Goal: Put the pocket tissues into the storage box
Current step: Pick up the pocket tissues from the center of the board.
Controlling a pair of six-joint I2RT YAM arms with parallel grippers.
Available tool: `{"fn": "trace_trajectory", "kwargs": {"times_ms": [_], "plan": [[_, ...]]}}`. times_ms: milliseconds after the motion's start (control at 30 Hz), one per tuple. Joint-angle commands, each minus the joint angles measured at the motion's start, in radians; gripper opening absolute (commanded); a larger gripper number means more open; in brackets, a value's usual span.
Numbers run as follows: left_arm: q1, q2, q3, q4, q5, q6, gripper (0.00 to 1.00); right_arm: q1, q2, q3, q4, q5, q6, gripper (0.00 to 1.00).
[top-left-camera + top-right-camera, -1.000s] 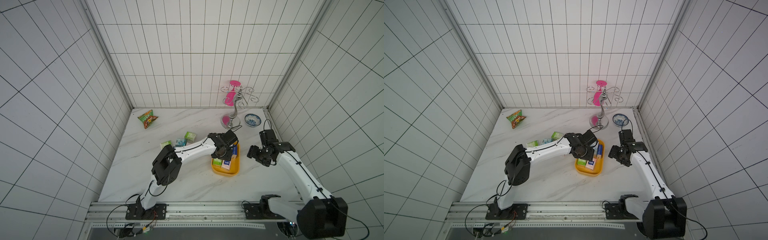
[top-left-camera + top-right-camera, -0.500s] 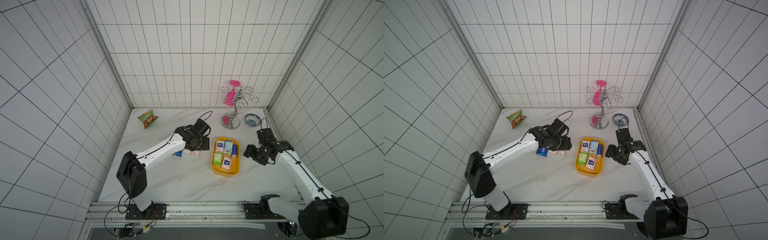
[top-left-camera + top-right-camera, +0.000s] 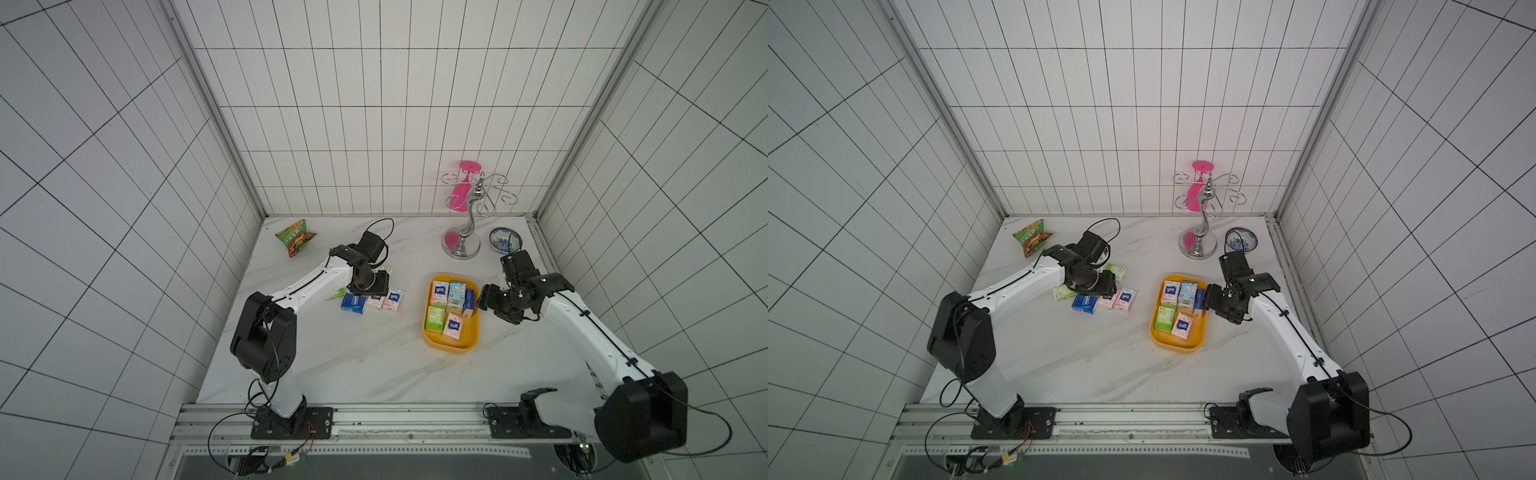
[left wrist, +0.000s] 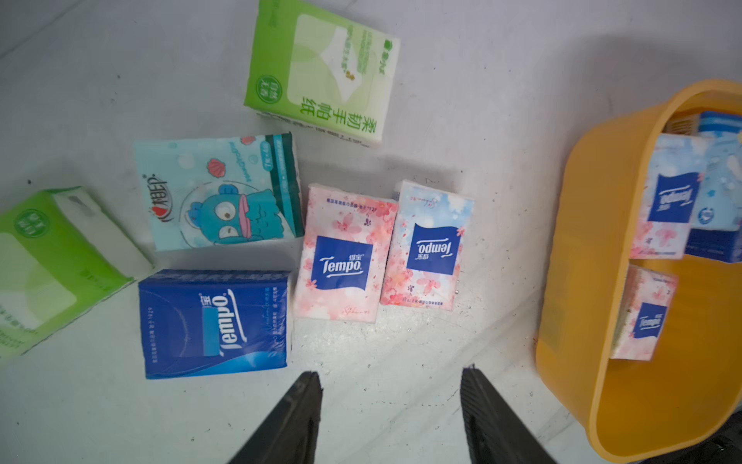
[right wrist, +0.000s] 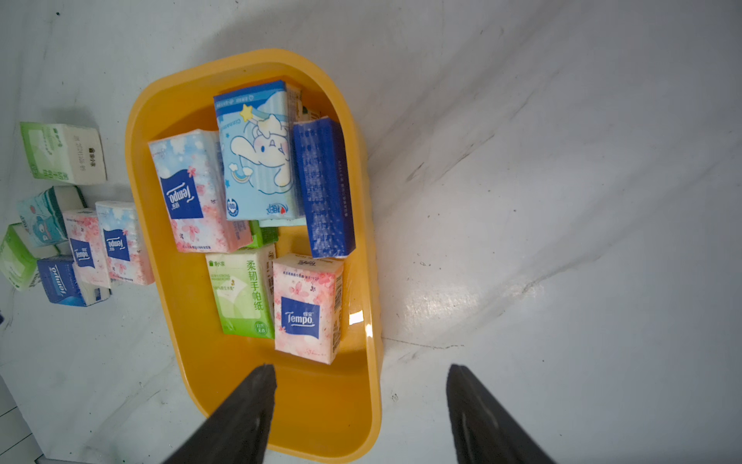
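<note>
Six small, soft, film-wrapped pocket-tissue packets [image 4: 341, 253] are shown loose on the white marbled worktop [image 4: 401, 381], just beside the shallow yellow-orange plastic storage box [image 4: 570, 281], where others already lie. The left fingers [image 4: 297, 418], apart and empty, are held over the cluster; the right fingers [image 5: 241, 413], likewise apart and empty, over the box. The packets are judged light, compressible and slick; a hold across the short width is advised.

Two slim arms are seen, each made of glossy white tubular links [image 3: 311, 282] joined by boxy matte-black joint housings [image 3: 266, 332]. Black base plates [image 3: 320, 422] are bolted onto the silver slotted aluminium rail [image 3: 407, 430]. Thin black cables [image 3: 606, 337] are clipped along the links. The left gripper [image 4: 391, 377] and right gripper [image 5: 361, 373] are fitted with black ridged tapering fingers [image 4: 291, 422].
</note>
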State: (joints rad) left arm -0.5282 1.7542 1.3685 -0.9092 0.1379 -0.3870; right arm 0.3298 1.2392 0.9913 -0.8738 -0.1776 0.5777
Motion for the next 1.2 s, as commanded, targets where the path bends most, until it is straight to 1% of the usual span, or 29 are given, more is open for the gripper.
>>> {"fn": "trace_trajectory", "kwargs": {"times_ms": [0, 167, 533, 767, 900, 1167], "plan": [[-0.001, 0.054, 0.037, 0.019, -0.010, 0.032, 0.58, 0.010, -0.017, 0.035, -0.004, -0.003, 0.013, 0.72], [-0.029, 0.108, 0.073, 0.020, -0.050, 0.023, 0.58, 0.009, -0.004, 0.039, -0.027, -0.015, 0.017, 0.73], [-0.102, 0.244, 0.170, 0.018, -0.079, -0.009, 0.60, 0.009, 0.002, 0.056, -0.059, -0.013, 0.002, 0.73], [-0.102, 0.294, 0.185, 0.012, -0.090, -0.003, 0.61, 0.009, 0.008, 0.071, -0.073, -0.003, -0.010, 0.73], [-0.105, 0.325, 0.186, 0.017, -0.073, -0.004, 0.62, 0.009, 0.008, 0.061, -0.073, -0.003, -0.007, 0.73], [-0.148, 0.339, 0.182, 0.030, -0.080, -0.028, 0.61, 0.009, -0.006, 0.060, -0.085, 0.019, -0.016, 0.73]]}}
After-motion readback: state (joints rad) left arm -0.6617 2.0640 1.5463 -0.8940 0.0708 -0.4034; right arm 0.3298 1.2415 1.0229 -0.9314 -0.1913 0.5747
